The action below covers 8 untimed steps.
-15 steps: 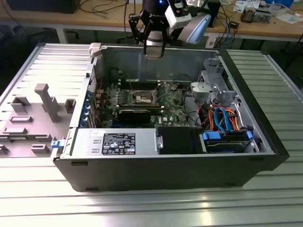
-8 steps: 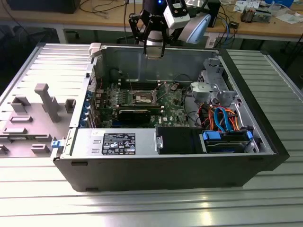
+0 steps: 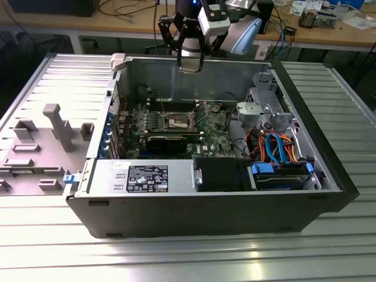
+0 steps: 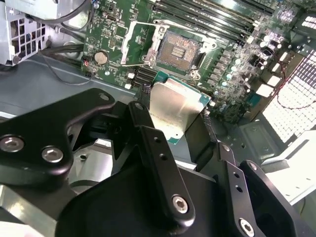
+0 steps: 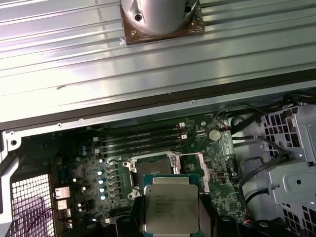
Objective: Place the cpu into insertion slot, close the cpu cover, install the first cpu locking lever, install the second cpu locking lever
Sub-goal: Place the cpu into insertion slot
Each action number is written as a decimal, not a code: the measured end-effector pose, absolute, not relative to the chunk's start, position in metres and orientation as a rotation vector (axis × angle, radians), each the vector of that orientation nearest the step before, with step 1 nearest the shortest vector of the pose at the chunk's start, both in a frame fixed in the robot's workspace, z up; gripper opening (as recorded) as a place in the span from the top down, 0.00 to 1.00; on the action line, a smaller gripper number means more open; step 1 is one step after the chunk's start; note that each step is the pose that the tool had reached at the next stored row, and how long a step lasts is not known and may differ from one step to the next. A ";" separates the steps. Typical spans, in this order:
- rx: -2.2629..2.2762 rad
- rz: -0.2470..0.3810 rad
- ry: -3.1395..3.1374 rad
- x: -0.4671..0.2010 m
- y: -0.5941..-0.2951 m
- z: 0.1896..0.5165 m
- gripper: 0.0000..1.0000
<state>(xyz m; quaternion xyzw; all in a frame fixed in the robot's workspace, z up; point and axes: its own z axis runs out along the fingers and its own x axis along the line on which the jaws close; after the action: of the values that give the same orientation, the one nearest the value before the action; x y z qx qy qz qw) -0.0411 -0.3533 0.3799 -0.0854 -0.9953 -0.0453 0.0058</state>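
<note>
Early in the task, nothing seated yet. Gripper (image 4: 176,106) closed on the cpu (image 4: 173,111), edges pinched between two black fingers (image 4: 146,101), chip tilted and hanging above the board, clear of the insertion slot (image 4: 181,49) and not touching it. In the exterior view, gripper (image 3: 191,63) up near the far rim of the open computer case (image 3: 205,200), well above the green motherboard (image 3: 205,126). Slot empty and exposed: square recess, dark centre with a fine grid of contacts, silvery rim. Cpu cover (image 4: 139,43) flipped open to one side of the slot, thin shiny metal frame with a big square window, green board visible through it. Thin wire lever (image 4: 180,23) running along the slot edge, looks unlatched, hard to tell exactly. Judged left to do: placing the chip, closing the cover, both levers. Cpu in the first wrist view (image 5: 172,210) flat and square, dull brushed grey lid with faint print, green substrate edge showing round it, partly overlapping the slot (image 5: 148,170) from that angle. Long narrow black memory slots (image 4: 207,12) next to the socket. Case grey sheet metal, sitting on a ribbed metal table (image 3: 176,252) with glare streaks. Gripper links matte black, rounded, with silver screws.
</note>
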 end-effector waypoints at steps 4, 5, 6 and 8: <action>-0.309 -0.142 -3.113 -0.042 -0.353 0.380 0.47; -0.316 -0.142 -3.112 -0.042 -0.353 0.380 0.47; -0.328 -0.142 -3.111 -0.042 -0.353 0.380 0.47; -0.346 -0.143 -3.110 -0.043 -0.353 0.380 0.47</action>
<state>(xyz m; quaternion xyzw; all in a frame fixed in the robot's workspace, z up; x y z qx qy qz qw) -0.0427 -0.3533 0.3798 -0.1104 -0.9928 -0.0455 0.0047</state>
